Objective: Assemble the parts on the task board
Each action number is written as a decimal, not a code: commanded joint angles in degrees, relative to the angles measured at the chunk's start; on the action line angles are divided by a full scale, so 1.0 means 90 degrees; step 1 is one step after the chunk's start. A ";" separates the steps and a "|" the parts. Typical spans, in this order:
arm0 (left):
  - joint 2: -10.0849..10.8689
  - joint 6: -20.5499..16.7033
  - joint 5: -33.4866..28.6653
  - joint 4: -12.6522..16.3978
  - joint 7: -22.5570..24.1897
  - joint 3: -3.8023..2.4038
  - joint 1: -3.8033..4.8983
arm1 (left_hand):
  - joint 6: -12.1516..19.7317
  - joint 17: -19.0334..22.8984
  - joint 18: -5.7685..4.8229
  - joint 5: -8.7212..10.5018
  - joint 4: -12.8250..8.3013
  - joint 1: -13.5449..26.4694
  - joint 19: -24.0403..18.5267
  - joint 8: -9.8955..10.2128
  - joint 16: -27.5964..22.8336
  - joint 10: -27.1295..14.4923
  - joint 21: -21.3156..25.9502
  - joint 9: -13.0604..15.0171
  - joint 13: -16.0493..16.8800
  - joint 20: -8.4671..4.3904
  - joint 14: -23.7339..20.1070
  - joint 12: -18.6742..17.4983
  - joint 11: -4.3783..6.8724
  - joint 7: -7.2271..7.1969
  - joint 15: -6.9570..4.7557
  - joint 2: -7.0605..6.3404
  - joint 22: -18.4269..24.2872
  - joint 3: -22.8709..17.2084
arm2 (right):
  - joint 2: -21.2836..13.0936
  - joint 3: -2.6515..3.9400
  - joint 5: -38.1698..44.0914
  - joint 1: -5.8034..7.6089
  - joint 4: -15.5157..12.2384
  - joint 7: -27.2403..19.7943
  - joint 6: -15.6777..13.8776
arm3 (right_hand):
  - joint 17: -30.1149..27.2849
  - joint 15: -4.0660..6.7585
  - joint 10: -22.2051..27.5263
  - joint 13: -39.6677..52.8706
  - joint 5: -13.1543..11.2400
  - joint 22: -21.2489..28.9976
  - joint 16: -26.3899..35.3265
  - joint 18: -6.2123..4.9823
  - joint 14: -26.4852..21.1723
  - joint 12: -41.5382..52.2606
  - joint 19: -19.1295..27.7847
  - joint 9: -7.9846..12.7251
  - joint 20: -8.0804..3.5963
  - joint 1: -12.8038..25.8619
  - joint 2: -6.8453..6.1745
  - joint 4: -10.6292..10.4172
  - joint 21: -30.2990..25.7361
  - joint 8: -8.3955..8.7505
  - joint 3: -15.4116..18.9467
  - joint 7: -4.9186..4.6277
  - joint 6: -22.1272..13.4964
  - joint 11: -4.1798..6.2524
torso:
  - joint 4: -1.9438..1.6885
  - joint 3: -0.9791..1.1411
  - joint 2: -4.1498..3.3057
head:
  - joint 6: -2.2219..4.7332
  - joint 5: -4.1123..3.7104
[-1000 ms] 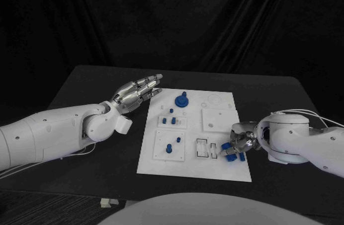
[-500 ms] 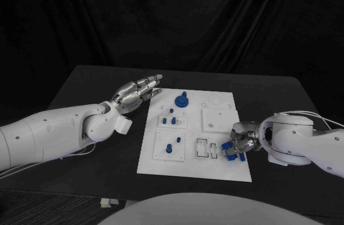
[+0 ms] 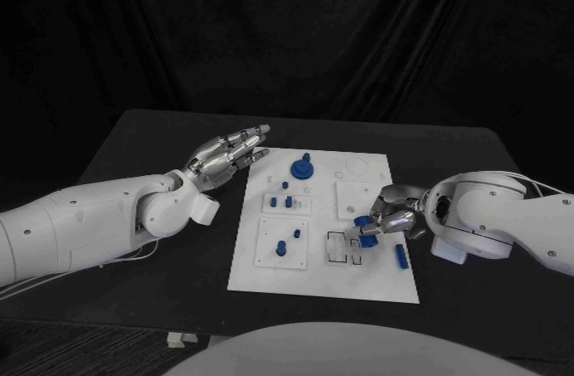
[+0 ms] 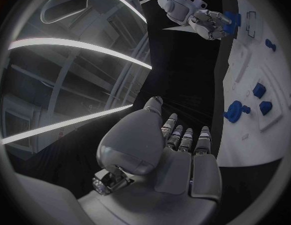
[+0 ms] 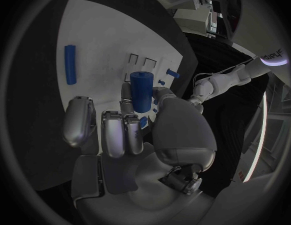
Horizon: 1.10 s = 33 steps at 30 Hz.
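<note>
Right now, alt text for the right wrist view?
The right hand holds a blue cylinder level in its fingers above the white task board. A blue rod lies flat on the board, apart from the hand.

head overhead, wrists close; shared task board [image 3: 323,264]

You're looking at shiny metallic hands [image 3: 395,216], smooth glossy white arm shells [image 3: 84,222], matte blue plastic-looking parts [image 5: 141,91], a smooth white task board [image 3: 323,276] and a matte black table [image 3: 156,135].

Black drape [image 3: 359,44] behind black table [image 3: 156,135]
</note>
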<state>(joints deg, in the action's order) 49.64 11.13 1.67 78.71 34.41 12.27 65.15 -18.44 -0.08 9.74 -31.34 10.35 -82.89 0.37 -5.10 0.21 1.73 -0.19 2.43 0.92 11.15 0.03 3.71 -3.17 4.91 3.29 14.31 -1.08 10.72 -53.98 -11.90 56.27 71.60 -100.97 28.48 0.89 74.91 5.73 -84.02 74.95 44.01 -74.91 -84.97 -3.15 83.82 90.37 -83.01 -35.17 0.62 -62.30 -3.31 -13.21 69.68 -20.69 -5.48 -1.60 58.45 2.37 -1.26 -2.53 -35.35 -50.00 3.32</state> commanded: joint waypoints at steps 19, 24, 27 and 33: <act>-0.0045 0.0124 -0.0007 -0.0009 0.0037 -0.0005 -0.0014 | -0.0016 0.0009 0.0069 -0.0030 -0.0015 -0.0015 -0.0001 -0.0040 -0.0023 -0.0031 -0.0016 0.0004 0.0004 0.0069 -0.0003 0.0030 -0.0034 0.0022 0.0072 0.0075 -0.0010 -0.0030 | 0.0529 -0.0001 -0.0608 -0.0258 0.0367 0.0411 0.0272 | 0.0248 -0.0027 -0.0664 0.1672 -0.1418 -0.0771 0.0229 -0.0284 0.0418 -0.0041 0.0293 -0.0005 0.0034 0.0554 0.0158 0.0236 -0.0900 -0.0027 -0.0668 -0.0076 -0.0248 -0.0040 | 0.0001 0.0000 0.0000 | 0.0000 -0.0007; -0.0035 0.0126 -0.0007 -0.0009 0.0027 -0.0005 -0.0015 | -0.0016 0.0009 0.0069 -0.0030 -0.0015 -0.0015 -0.0001 -0.0040 -0.0023 -0.0031 -0.0016 0.0004 0.0004 0.0069 -0.0003 0.0030 -0.0034 0.0022 0.0072 0.0075 -0.0010 -0.0030 | 0.0587 -0.0001 -0.0609 -0.0308 0.0396 0.0460 0.0320 | 0.0177 -0.0046 -0.0664 0.1672 -0.2083 -0.0741 0.0273 -0.0295 0.0410 -0.0041 0.0276 0.0007 0.0050 0.0706 0.0211 0.0080 -0.0994 -0.0018 -0.0536 -0.0105 -0.0320 -0.0066 | -0.0002 0.0000 -0.0003 | 0.0000 0.0003; -0.0036 0.0134 -0.0007 -0.0009 0.0020 -0.0005 -0.0015 | -0.0016 0.0009 0.0069 -0.0029 -0.0015 -0.0015 0.0000 -0.0041 -0.0023 -0.0031 -0.0017 0.0004 0.0004 0.0071 -0.0003 0.0031 -0.0034 0.0023 0.0076 0.0075 -0.0012 -0.0031 | 0.0627 -0.0001 -0.0609 -0.0327 0.0412 0.0500 0.0371 | 0.0139 -0.0050 -0.0664 0.1672 -0.2387 -0.0734 0.0296 -0.0297 0.0405 -0.0041 0.0262 0.0007 0.0055 0.0799 0.0229 -0.0016 -0.1019 -0.0025 -0.0443 -0.0111 -0.0344 -0.0072 | 0.0001 0.0000 -0.0001 | 0.0000 0.0015; -0.0042 0.0149 -0.0007 -0.0010 0.0014 -0.0005 -0.0016 | -0.0015 0.0009 0.0070 -0.0028 -0.0016 -0.0014 -0.0001 -0.0041 -0.0023 -0.0031 -0.0016 0.0004 0.0004 0.0073 -0.0003 0.0031 -0.0035 0.0024 0.0086 0.0075 -0.0011 -0.0032 | 0.0668 -0.0001 -0.0609 -0.0339 0.0413 0.0556 0.0473 | 0.0103 -0.0058 -0.0664 0.1672 -0.2842 -0.0722 0.0317 -0.0301 0.0402 -0.0041 0.0248 0.0005 0.0061 0.0885 0.0228 -0.0123 -0.1070 -0.0038 -0.0275 -0.0121 -0.0394 -0.0081 | 0.0002 0.0000 0.0001 | 0.0000 0.0025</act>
<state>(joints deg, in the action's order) 49.34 11.47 1.67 78.58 34.03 12.27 65.12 -18.43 -0.08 9.75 -31.34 10.35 -83.08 0.37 -5.10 0.21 1.73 -0.19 2.42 0.92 11.57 0.03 3.71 -3.17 4.91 3.71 14.51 -1.11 10.72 -47.98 -11.87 50.96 68.78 -97.27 31.45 3.54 74.91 5.57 -83.97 74.92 18.74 -74.95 -82.29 -5.41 84.00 90.36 -80.76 -35.15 1.03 -54.82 -1.23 -14.27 60.35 -21.37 -8.16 -2.65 55.41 2.00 -1.24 -2.53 -35.36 -50.00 3.52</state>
